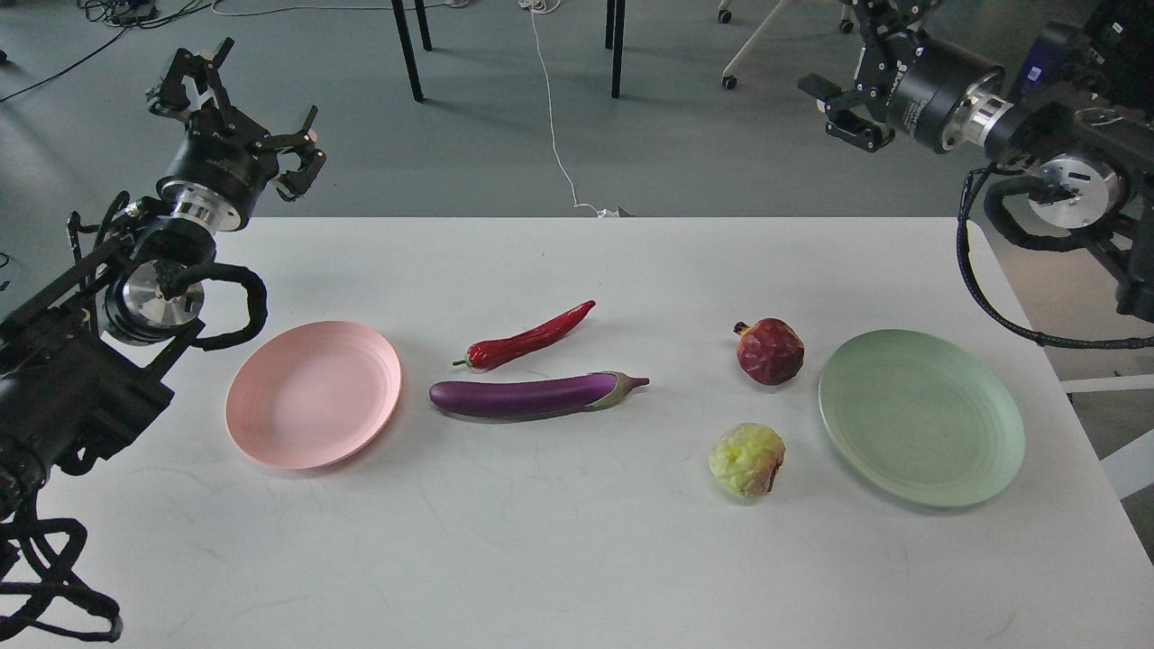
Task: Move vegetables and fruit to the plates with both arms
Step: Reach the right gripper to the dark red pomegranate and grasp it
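Note:
The purple eggplant [527, 397] lies across the middle of the white table, with the red chili pepper [532, 341] just behind it. The dark red fruit [771, 351] and the yellow-green fruit [746, 460] sit right of centre. The pink plate [314, 394] is at the left and the mint green plate [920, 415] at the right; both are empty. My left gripper [239, 113] is open and empty, raised beyond the table's far left corner. My right gripper [843, 77] is open and empty, high above the floor beyond the far right corner, partly cut off by the view's top edge.
The table's right edge [1037, 297] runs close to the green plate. Behind the table, on the grey floor, are dark table legs [407, 54], a white cable [552, 117] and a wheeled chair base [793, 54].

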You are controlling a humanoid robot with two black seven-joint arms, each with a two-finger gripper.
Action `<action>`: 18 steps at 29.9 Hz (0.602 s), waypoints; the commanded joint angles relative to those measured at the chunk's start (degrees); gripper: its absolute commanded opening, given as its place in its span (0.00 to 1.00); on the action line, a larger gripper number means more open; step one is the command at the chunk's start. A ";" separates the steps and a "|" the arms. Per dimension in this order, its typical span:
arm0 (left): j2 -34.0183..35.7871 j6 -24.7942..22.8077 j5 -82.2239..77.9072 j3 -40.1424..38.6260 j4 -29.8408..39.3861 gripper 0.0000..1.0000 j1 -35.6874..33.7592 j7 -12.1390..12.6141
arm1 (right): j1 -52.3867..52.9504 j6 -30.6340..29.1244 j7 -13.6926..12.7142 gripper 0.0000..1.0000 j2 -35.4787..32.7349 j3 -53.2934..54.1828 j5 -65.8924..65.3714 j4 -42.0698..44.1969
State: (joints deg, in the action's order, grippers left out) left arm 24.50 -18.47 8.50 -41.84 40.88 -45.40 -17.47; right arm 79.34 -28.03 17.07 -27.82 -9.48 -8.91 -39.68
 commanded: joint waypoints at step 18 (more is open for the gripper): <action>2.74 -0.25 -0.15 0.09 0.78 0.98 1.36 -0.20 | 8.99 6.14 2.96 0.94 8.66 -36.22 -47.96 -9.54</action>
State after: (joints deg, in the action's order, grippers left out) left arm 26.84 -18.60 8.41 -41.77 41.62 -44.13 -17.75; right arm 89.53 -23.34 18.50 -19.37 -44.38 -55.25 -49.06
